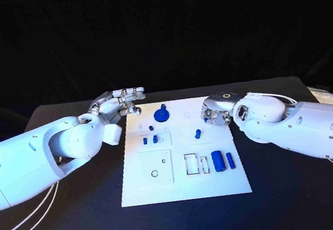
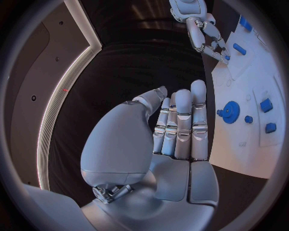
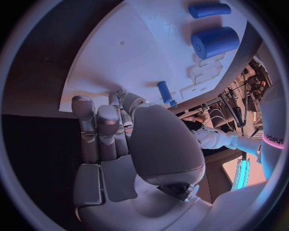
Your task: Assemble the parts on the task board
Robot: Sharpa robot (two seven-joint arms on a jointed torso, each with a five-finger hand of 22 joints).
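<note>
White task board (image 1: 187, 185) at table centre. Blue gear (image 1: 162, 115) at board's 12 o'clock; blue cylinder (image 1: 217, 160) at 4 o'clock. Left hand (image 1: 117, 103) at board's 10 o'clock, fingers straight, together, empty. Right hand (image 1: 217, 111) at 2 o'clock, hold undeterminable.

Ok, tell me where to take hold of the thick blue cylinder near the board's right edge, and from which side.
Probably grip the thick blue cylinder across its round sides at mid-length, coming from above. It lies flat on the task board, with a thin blue rod close on one side and a slot outline on the other, so fingers must drop into narrow gaps. The right hand is nearer.
</note>
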